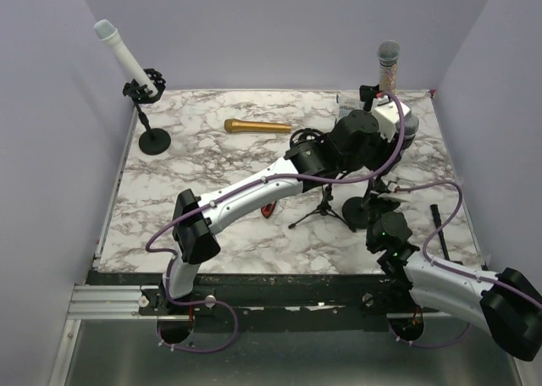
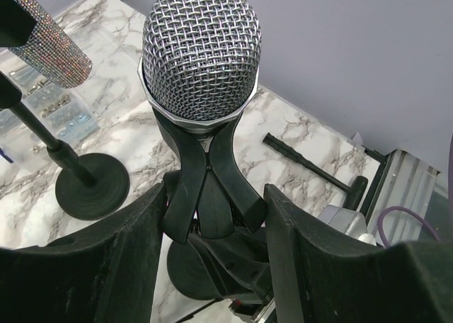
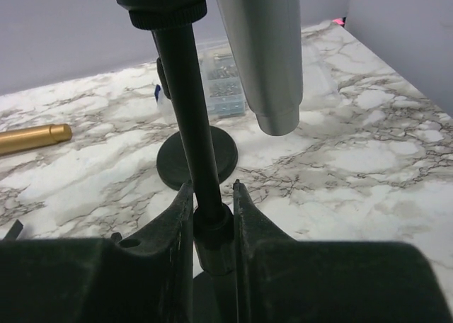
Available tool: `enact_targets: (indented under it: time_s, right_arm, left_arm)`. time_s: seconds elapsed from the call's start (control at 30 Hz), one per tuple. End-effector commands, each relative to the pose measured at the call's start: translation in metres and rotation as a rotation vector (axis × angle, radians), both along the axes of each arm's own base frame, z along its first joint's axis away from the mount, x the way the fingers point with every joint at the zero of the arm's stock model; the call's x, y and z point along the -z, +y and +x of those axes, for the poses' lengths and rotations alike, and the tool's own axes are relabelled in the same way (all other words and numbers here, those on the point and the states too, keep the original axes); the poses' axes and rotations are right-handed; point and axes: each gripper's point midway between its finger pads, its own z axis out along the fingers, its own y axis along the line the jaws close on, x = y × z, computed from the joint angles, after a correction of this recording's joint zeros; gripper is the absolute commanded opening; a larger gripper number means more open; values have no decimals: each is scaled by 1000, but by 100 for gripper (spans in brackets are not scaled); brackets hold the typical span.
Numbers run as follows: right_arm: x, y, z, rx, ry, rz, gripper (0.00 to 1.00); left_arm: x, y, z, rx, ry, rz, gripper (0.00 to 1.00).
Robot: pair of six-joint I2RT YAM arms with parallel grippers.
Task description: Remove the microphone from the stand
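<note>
Microphone (image 2: 200, 50) sits in the clip (image 2: 205, 195) of its stand (image 3: 185, 110), toward the right of the table (image 1: 212, 162). Your left wrist view shows the left end effector (image 2: 212, 220) spread wide either side of that clip. Only the right wrist view shows the right end effector (image 3: 212, 199) clamped on the stand's pole.

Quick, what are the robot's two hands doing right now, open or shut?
The left gripper is open, fingers either side of the clip under the microphone.
The right gripper is shut on the stand pole.
</note>
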Motion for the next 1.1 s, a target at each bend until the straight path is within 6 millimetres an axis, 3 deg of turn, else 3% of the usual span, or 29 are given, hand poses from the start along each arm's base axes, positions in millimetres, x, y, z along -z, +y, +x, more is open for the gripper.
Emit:
enact_targets:
  time_s: [0.0,0.13,0.27,0.4,0.5,0.67,0.77,0.93,1.07]
  right_arm:
    - [-18,-11,6,56,-78,26,14]
    - [-19,-16,15,71,-65,-51,2]
    - [-22,-30,22,127,-75,-57,1]
    - [-21,-45,34,157,-80,-44,1]
    - [-21,-61,43,205,-90,-40,1]
    - [-24,-57,63,199,-98,-99,4]
    - [-20,-56,65,198,-104,-98,7]
    - [-15,-56,46,159,-99,6,33]
    - [-12,-50,31,93,-53,106,43]
  left_arm:
    - [-21,10,-19,57,38,-34,54]
    - [-43,19,-26,84,43,-73,82]
    - [-65,33,-35,109,47,-104,99]
    - [-80,63,-43,99,47,-110,99]
    - [-93,96,-51,78,38,-132,99]
    - [-101,151,-68,36,20,-172,99]
    - [-90,177,-79,16,22,-170,99]
    - [-64,214,-92,-38,52,-171,99]
    - [-49,230,-96,-67,74,-186,99]
